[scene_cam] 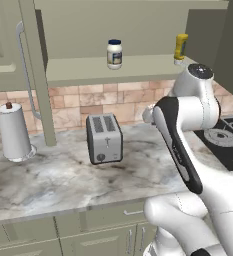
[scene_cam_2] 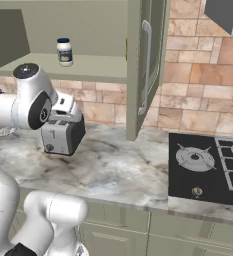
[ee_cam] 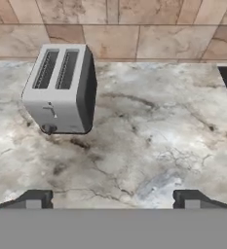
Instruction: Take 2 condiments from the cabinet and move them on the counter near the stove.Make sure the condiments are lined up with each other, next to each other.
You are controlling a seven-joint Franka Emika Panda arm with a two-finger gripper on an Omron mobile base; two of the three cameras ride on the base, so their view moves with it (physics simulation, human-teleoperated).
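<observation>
Two condiments stand on the shelf of the open cabinet: a small white jar with a dark blue lid, and a slim yellow squeeze bottle further right. My gripper is open, with its fingertips wide apart and nothing between them. It hangs well below the shelf and points down at the marble counter. The black stove is set into the counter on the right.
A silver two-slot toaster stands on the counter under the shelf. A white paper-towel roll stands at the left. The cabinet doors hang open at both sides of the shelf.
</observation>
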